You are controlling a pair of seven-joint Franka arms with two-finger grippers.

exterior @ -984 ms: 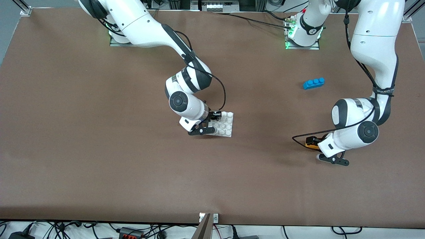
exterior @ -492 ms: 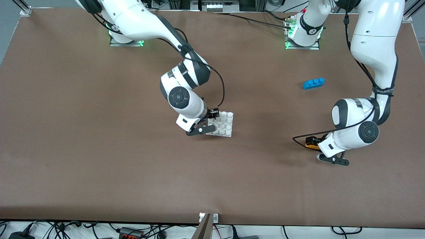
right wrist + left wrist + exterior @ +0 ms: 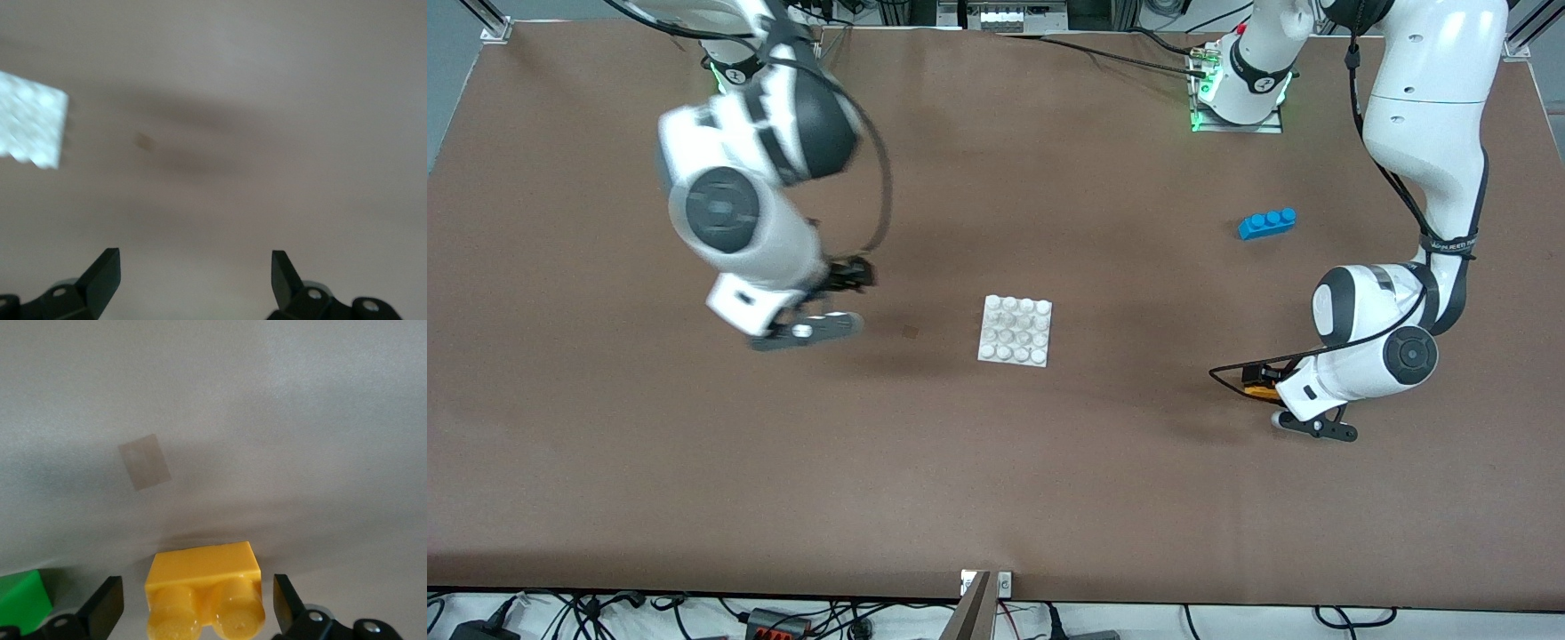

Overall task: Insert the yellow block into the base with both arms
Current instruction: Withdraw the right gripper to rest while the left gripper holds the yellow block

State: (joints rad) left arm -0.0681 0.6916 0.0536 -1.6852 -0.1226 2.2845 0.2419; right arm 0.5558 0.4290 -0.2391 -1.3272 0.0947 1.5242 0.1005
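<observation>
The white studded base (image 3: pixel 1015 331) lies flat mid-table, alone; it also shows as a blurred white corner (image 3: pixel 33 120) in the right wrist view. My right gripper (image 3: pixel 854 274) hangs open over bare table toward the right arm's end, with nothing between its fingers (image 3: pixel 103 273). The yellow block (image 3: pixel 203 583), with two studs, sits on the table between the fingers (image 3: pixel 107 607) of my left gripper (image 3: pixel 198 603). That gripper is open, and a gap shows on each side of the block. In the front view the block (image 3: pixel 1258 389) peeks out under the left wrist.
A blue three-stud brick (image 3: pixel 1267 222) lies on the table farther from the front camera than the left gripper. A green brick (image 3: pixel 23 600) sits close beside the yellow block. A pale square patch (image 3: pixel 145 461) marks the table surface.
My right gripper has opened, let go of the base and swung up and away toward the right arm's end. The base stayed put. The left gripper has barely moved.
</observation>
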